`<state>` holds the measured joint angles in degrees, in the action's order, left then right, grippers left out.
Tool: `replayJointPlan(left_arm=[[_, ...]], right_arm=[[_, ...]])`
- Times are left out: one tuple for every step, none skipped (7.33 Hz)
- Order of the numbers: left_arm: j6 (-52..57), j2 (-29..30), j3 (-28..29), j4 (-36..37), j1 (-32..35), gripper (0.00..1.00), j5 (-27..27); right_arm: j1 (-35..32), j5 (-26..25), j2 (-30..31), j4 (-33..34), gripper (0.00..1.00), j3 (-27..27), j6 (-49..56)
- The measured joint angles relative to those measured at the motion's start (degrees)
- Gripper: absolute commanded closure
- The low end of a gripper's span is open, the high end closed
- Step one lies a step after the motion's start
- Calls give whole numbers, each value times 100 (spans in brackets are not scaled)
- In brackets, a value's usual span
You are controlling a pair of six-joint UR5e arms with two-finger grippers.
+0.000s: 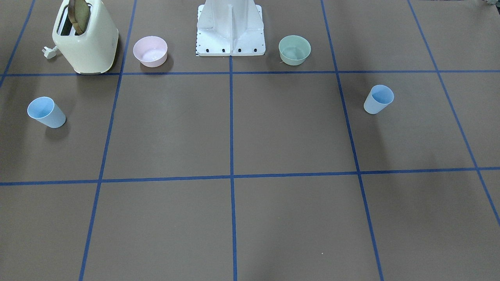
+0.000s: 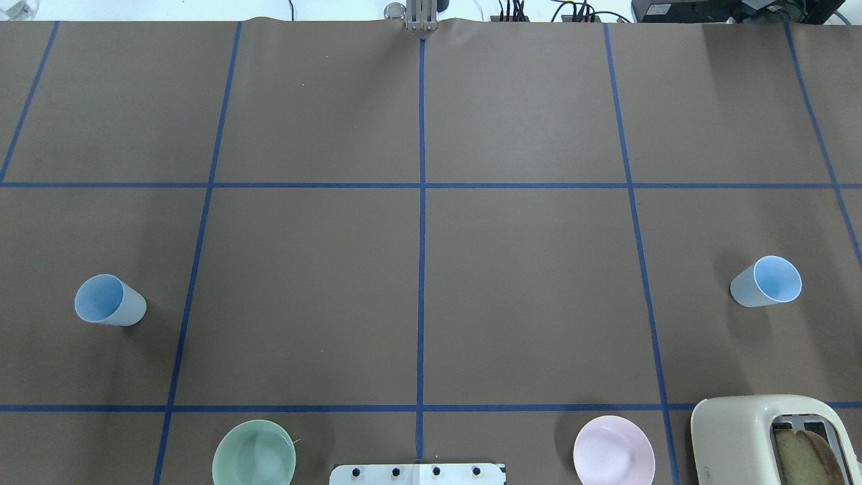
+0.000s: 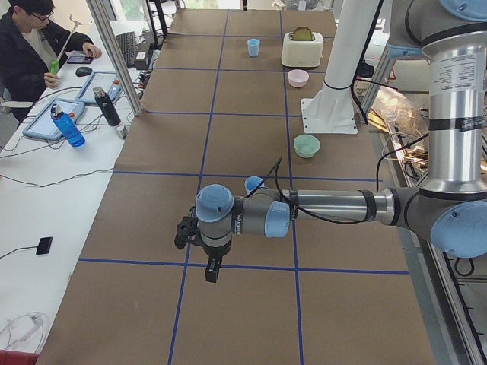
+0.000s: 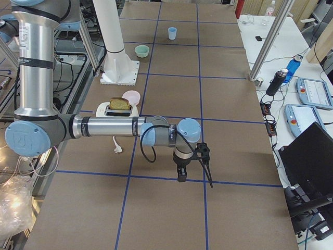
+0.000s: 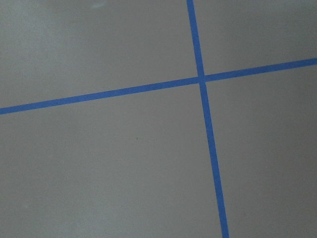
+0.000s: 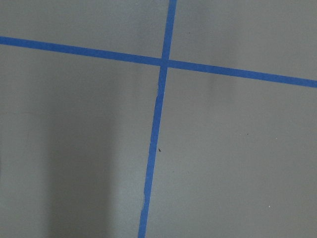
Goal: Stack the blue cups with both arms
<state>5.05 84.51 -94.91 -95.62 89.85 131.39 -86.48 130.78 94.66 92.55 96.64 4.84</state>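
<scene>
left cup, right cup: upright at opposite desk ends | left fingers, right fingers: we cannot tell their state | risk, we judge: an off-centre approach could tip a light cup

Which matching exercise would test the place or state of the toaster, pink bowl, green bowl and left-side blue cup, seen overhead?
1 toaster
2 pink bowl
3 green bowl
4 left blue cup

A alone at far left
B holds bread
C just left of white base
D between base and toaster

Pairs: 1-B, 2-D, 3-C, 4-A
</scene>
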Motion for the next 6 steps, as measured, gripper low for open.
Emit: replayJointPlan(left_arm=[[5,1,-6,0,-1,1,1],[9,0,-16,0,-4,1,-1],[12,0,-32,0,-6,1,-5],[15,-1,-46,-2,-5,1,-15],[17,-2,-56,-6,-7,1,-32],[3,4,-71,-8,-13,1,-45]], right_arm=[[0,0,0,0,0,1,0],[0,0,0,0,0,2,0],[0,0,0,2,0,1,0],[0,-1,0,5,0,0,0],[0,-6,0,7,0,-1,-2],[0,-8,1,8,0,0,-6]])
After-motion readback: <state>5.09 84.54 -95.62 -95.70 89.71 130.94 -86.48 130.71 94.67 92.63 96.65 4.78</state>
